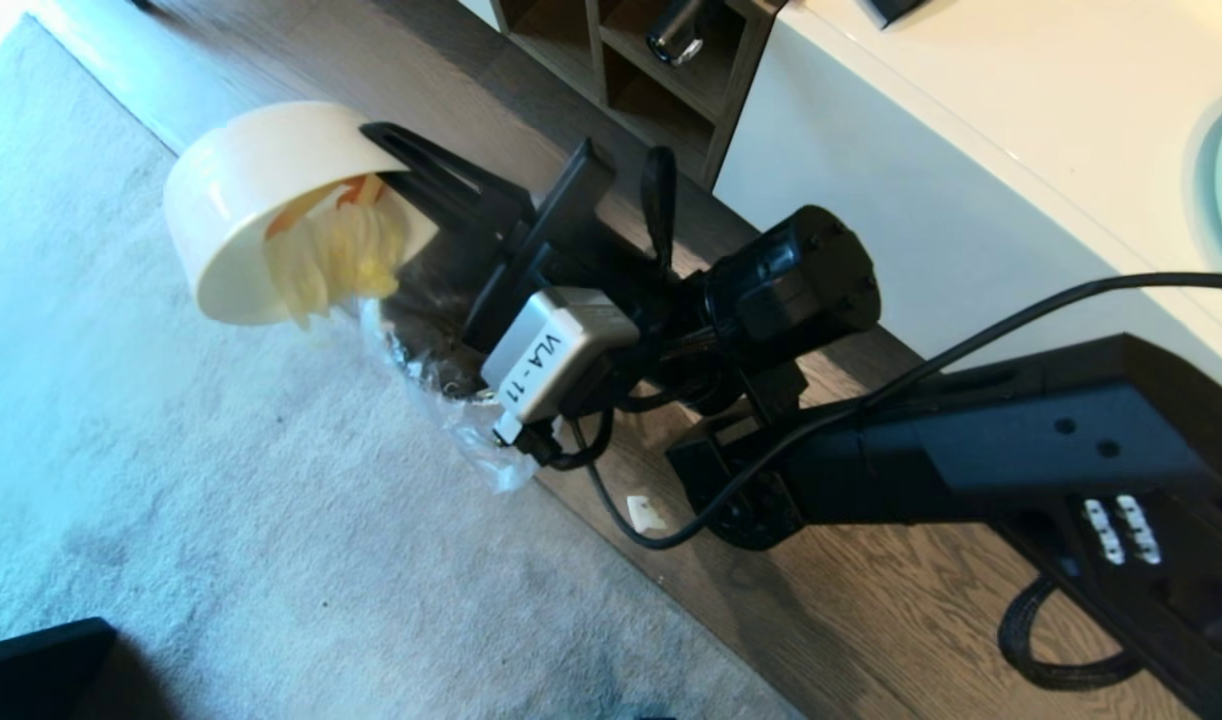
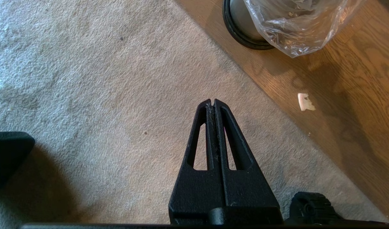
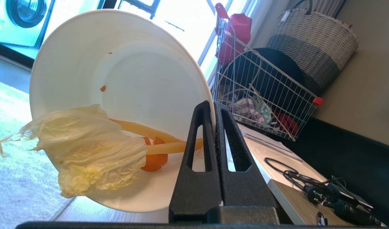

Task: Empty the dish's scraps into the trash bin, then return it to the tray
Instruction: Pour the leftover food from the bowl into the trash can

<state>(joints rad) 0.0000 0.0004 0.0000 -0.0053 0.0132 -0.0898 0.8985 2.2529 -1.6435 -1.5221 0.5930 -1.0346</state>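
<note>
A home interior, grey carpet (image 2: 86,79) beside wood plank floor (image 2: 357,111), woven laundry basket (image 3: 312,41), washing machine door (image 3: 19,12), small wire shopping cart (image 3: 264,98), white cabinet (image 1: 921,200), open wooden shelving (image 1: 651,60).

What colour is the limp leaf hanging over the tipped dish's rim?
Pale yellow leaf, fading to cream-white at its wrinkled edges; the right wrist view shows it best.

The deep bowl (image 1: 241,200) is plain white, and the scraps (image 3: 86,149) in it are pale yellow with one orange piece. The bin (image 2: 242,22) is grey with a black base ring and a clear liner, and the carpet (image 2: 86,79) is light grey.
</note>
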